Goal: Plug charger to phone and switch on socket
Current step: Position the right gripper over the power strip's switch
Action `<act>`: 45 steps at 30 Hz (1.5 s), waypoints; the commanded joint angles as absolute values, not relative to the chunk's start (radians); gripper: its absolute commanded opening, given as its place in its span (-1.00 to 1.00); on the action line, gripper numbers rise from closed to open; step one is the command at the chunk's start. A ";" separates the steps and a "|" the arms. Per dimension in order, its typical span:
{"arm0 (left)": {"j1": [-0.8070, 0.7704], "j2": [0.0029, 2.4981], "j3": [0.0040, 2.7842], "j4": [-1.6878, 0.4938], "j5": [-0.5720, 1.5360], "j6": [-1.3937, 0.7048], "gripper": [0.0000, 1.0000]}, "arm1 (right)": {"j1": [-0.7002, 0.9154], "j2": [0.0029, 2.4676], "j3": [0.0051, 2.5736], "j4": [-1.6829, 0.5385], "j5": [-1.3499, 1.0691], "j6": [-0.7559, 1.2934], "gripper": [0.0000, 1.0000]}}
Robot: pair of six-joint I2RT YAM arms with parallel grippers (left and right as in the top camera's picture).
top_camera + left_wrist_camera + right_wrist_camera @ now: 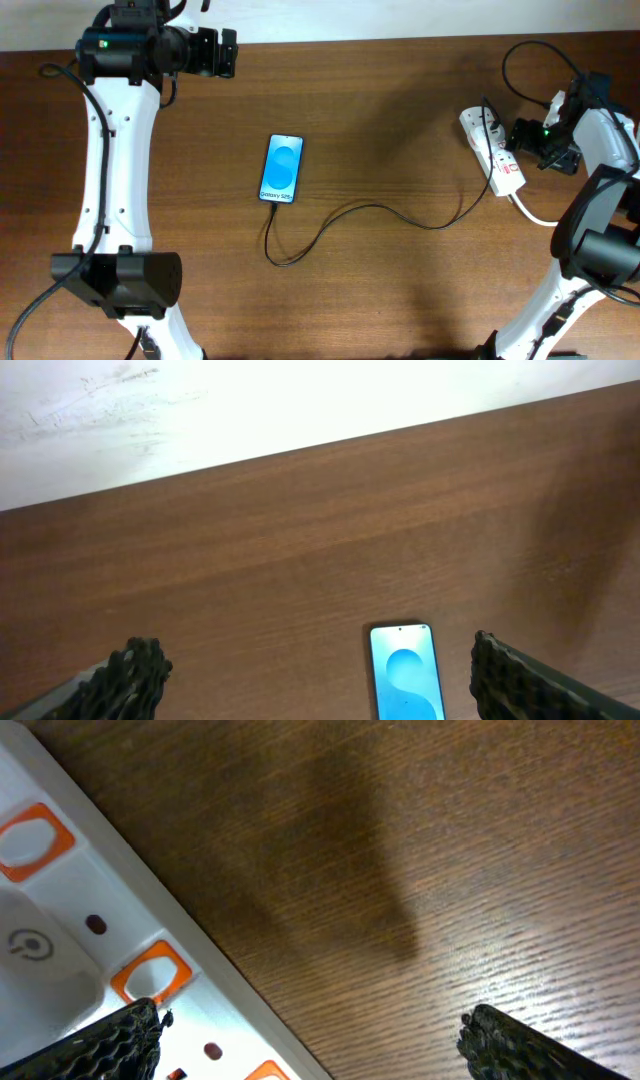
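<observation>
1. The phone (406,675) is cut by the bottom edge of the left wrist view.
2. The socket (70,890) leaves the right wrist view at left and bottom.
3. Overhead, the tip of the charger (372,207) is too small to judge.

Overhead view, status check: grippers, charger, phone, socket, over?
Left gripper open, clear of phone. Right gripper open, at socket edge. Charger cable runs from socket to phone's bottom end; seating unclear. Nothing in the way.
</observation>
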State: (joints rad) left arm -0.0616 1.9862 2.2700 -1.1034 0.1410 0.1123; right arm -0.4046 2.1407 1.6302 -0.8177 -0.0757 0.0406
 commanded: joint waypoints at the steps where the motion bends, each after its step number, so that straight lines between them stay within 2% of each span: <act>1: -0.062 1.988 2.272 -1.102 0.134 0.118 0.99 | -0.387 2.151 1.619 -0.807 -0.078 0.030 0.96; 14: -0.062 1.988 2.272 -1.102 0.133 0.118 0.99 | -0.371 2.206 1.619 -0.774 -0.104 0.052 0.97; 24: -0.062 1.988 2.272 -1.102 0.134 0.118 0.99 | -0.370 2.208 1.619 -0.841 -0.123 0.060 0.97; 37: -0.062 1.988 2.272 -1.102 0.133 0.118 0.99 | -0.310 2.208 1.620 -0.835 -0.092 0.062 0.97; 41: -0.062 1.987 2.272 -1.102 0.133 0.118 0.99 | -0.310 2.208 1.620 -0.795 -0.007 0.197 0.97; 45: -0.062 1.987 2.272 -1.102 0.133 0.118 0.99 | -0.308 2.208 1.620 -0.780 -0.022 0.199 0.97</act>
